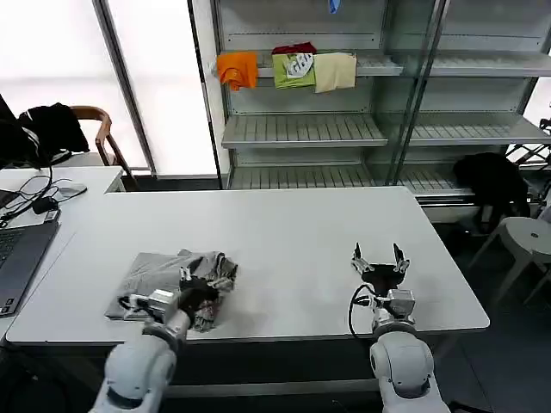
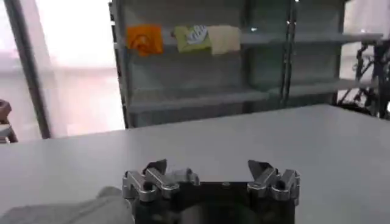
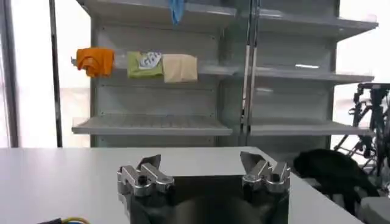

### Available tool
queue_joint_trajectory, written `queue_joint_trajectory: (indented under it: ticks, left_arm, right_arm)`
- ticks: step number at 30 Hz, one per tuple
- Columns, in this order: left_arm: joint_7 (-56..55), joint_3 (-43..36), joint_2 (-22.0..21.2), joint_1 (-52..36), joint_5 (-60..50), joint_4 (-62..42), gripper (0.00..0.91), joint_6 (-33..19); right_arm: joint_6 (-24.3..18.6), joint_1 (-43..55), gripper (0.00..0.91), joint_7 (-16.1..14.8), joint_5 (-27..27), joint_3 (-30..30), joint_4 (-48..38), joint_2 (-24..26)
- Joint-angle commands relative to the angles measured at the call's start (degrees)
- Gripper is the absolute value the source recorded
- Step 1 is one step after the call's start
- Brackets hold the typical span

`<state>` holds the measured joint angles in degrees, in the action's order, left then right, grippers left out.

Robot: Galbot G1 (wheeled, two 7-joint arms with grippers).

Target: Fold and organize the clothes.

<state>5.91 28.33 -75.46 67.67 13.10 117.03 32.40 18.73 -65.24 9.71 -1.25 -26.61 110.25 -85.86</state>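
One grey T-shirt (image 1: 172,274) lies mostly flat beneath the left gripper (image 1: 200,291), jaws spread and empty to gather it; the right gripper (image 1: 380,256) waits wide, holding nothing

No legible text anywhere; print on green garment (image 1: 298,67) too blurred to read.

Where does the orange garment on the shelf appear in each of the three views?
Head view: the orange garment hangs at the top centre, leftmost of four garments on that shelf.
Left wrist view: it is at the upper left, far beyond the left gripper.
Right wrist view: it is at the upper left, above the right gripper.
Shared landmark: the green garment beside it.
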Motion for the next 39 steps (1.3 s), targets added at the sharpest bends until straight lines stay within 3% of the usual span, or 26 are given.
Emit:
queue_joint_trajectory:
  ticks: [1, 19, 39]
  left_arm:
    - [1.00, 24.17, 11.71, 0.50, 16.82, -3.78, 0.907, -1.71]
    - [1.35, 19.29, 9.60, 0.02, 9.22, -17.08, 0.907, -2.90]
    - [3.42, 16.80, 8.61, 0.82, 6.33, -19.09, 0.907, -1.81]
  right_arm:
    - [0.21, 0.26, 0.907, -0.08, 0.12, -0.05, -0.15, -0.73]
    - [1.48, 0.42, 0.907, 0.33, -0.17, -1.33, -0.12, -0.38]
    - [1.20, 0.69, 0.907, 0.22, -1.12, -1.35, -2.09, -1.58]
